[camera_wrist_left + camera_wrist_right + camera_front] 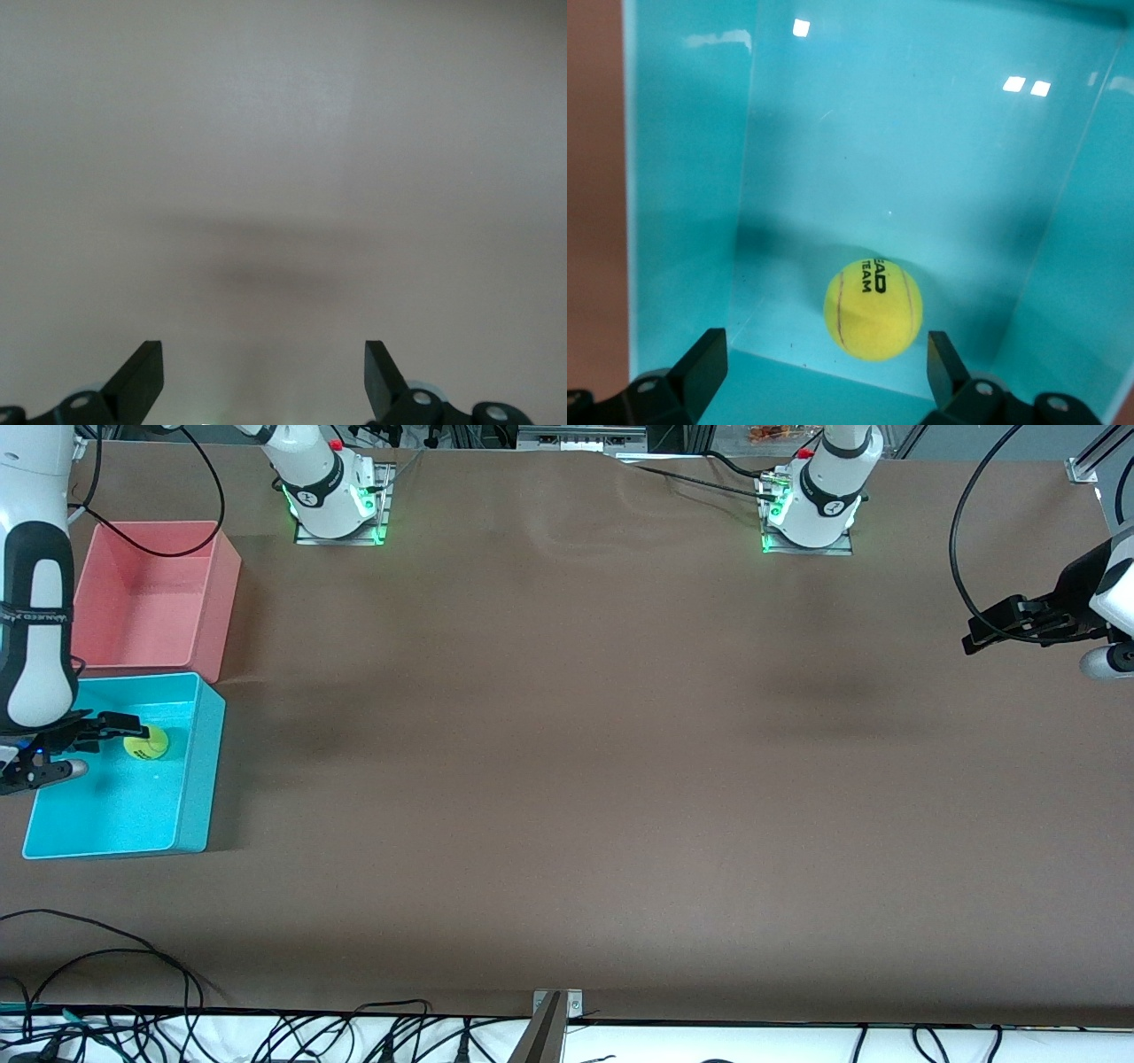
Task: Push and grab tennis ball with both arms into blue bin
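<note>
The tennis ball (pixel 146 744) (pixel 873 310), yellow-green with black lettering, lies on the floor of the blue bin (pixel 200 779) (pixel 682 177), which stands at the right arm's end of the table. My right gripper (pixel 106 726) (pixel 824 354) hangs open over the bin, above the ball and apart from it. Nothing sits between its fingers. My left gripper (pixel 988 627) (pixel 263 363) waits open over bare brown table at the left arm's end, holding nothing.
A pink bin (pixel 217 611) of like size stands against the blue bin, farther from the front camera. Both arm bases (pixel 337 500) (pixel 811 509) stand along the table's back edge. Loose black cables (pixel 133 957) trail along the front edge.
</note>
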`<state>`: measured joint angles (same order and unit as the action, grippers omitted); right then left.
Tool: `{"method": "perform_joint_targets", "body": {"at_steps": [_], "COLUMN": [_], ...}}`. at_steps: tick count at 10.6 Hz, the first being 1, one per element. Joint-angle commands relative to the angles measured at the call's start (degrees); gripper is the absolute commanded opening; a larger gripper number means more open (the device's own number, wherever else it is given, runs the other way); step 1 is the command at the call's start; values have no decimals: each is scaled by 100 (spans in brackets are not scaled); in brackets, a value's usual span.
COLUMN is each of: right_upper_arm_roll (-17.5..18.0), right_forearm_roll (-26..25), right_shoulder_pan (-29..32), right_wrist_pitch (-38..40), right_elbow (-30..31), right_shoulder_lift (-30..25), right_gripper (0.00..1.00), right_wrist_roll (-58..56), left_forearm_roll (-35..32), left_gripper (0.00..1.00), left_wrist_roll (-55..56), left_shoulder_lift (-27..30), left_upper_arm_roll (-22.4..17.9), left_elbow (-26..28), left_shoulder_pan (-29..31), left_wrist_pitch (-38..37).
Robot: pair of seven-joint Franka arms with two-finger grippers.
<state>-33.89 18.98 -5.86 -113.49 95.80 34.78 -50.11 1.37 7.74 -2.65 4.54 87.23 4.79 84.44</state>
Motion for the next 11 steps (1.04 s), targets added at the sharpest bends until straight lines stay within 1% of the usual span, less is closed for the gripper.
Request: {"method": "perform_joint_targets", "body": {"at_steps": [1, 3, 4, 5, 7, 10, 11], "right_upper_arm_roll": [-48, -39, -56, -74, -57, -13, -47], "right_forearm_roll": [-9, -9, -9, -9, -9, 35, 9], "right_shoulder_pan": [15, -38, -212, -362, -521, -600, -731], "right_wrist_pitch": [590, 1028, 1274, 1486, 1873, 1962, 1971], "right_elbow": [-587, -1087, -1333, -1492, -1695, -1749, -1749], "right_shoulder_lift": [-77, -103, -103, -121, -296, -472, -568], "right_gripper": [100, 100, 100, 100, 100, 100, 100], "right_wrist_roll": [-227, -175, -113, 183, 580, 696, 705], "left_forearm_roll": [13, 13, 13, 13, 13, 13, 13], "left_gripper": [100, 100, 100, 100, 100, 100, 100], "left_wrist_roll": [17, 17, 17, 17, 17, 17, 17], "left_shoulder_lift": [36, 36, 36, 36, 36, 36, 36], "left_upper_arm_roll": [21, 29, 29, 29, 29, 29, 29], "left_elbow": [-22, -22, -22, -22, -22, -13, -13], "left_shoulder_pan": [14, 13, 13, 13, 14, 22, 22], "left_wrist_pitch": [-50, -50, -50, -59, -59, -50, -59]}}
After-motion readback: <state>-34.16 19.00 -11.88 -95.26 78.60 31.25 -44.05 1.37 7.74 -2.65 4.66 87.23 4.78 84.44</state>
